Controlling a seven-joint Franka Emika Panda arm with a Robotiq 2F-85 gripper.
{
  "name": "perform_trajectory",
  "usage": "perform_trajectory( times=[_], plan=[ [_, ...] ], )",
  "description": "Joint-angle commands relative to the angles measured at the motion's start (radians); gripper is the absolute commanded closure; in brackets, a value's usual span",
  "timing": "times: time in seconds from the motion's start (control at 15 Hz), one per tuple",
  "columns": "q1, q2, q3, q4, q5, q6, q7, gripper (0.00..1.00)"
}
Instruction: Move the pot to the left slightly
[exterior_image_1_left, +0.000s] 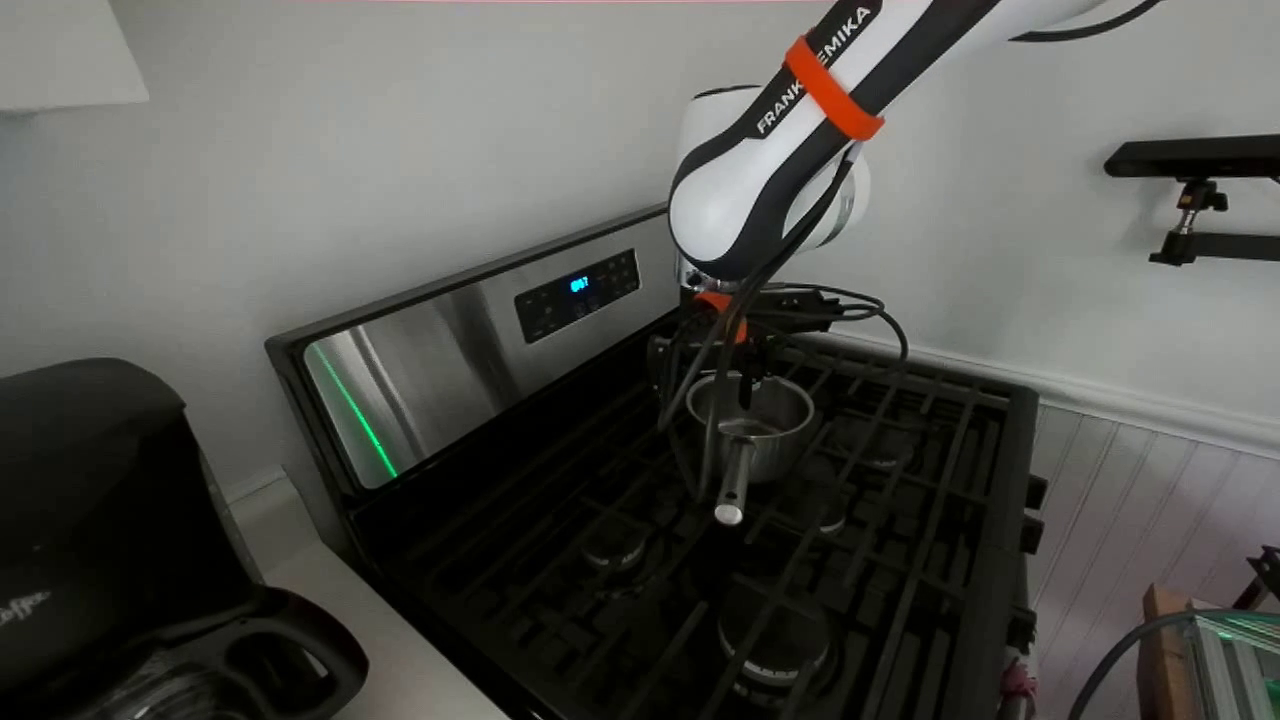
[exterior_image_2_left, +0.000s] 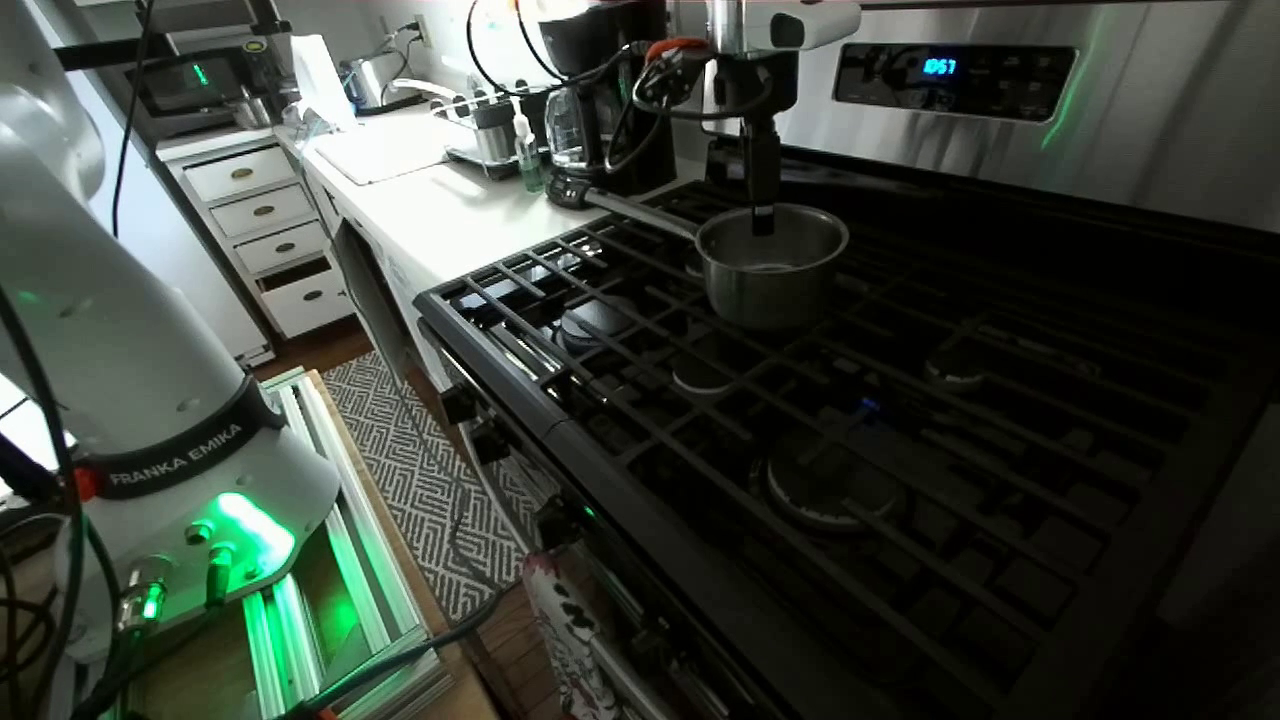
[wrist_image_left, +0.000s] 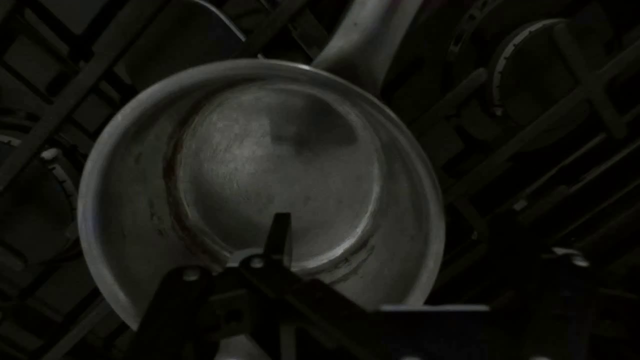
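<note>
The pot is a small round silver saucepan on the black stove grates, upright and empty, in both exterior views (exterior_image_1_left: 778, 455) (exterior_image_2_left: 765, 295). Its long handle (exterior_image_2_left: 640, 212) points toward the coffee maker. The wrist view looks down into the pot (wrist_image_left: 300, 170), with its handle at the top. My gripper (wrist_image_left: 395, 217) is open. One finger stands over the pot's inside, its tip below rim height in an exterior view (exterior_image_2_left: 750, 205). The other finger is very dark and seems to be outside the rim, at the right of the wrist view. Cables partly cover the gripper in an exterior view (exterior_image_1_left: 703, 380).
The stove's back panel (exterior_image_1_left: 440, 375) rises behind the pot. Black grates (exterior_image_2_left: 640, 440) and burners surround it. A black coffee maker (exterior_image_1_left: 100, 500) stands on the counter beside the stove, near the handle's side. Loose cables (exterior_image_1_left: 890, 320) hang from the arm around the gripper.
</note>
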Motion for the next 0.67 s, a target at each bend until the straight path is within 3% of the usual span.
perform_trajectory(
  times=[0.0, 0.07, 0.27, 0.6],
  plan=[
    [0.022, 0.056, -0.032, 0.054, 0.032, 0.023, -0.007, 0.05],
    [0.022, 0.064, -0.035, 0.062, 0.034, 0.022, -0.009, 0.26],
    [0.023, 0.082, -0.041, 0.083, 0.040, 0.014, -0.014, 0.37],
    [0.024, 0.099, -0.044, 0.102, 0.053, 0.009, -0.012, 0.73]
  ],
)
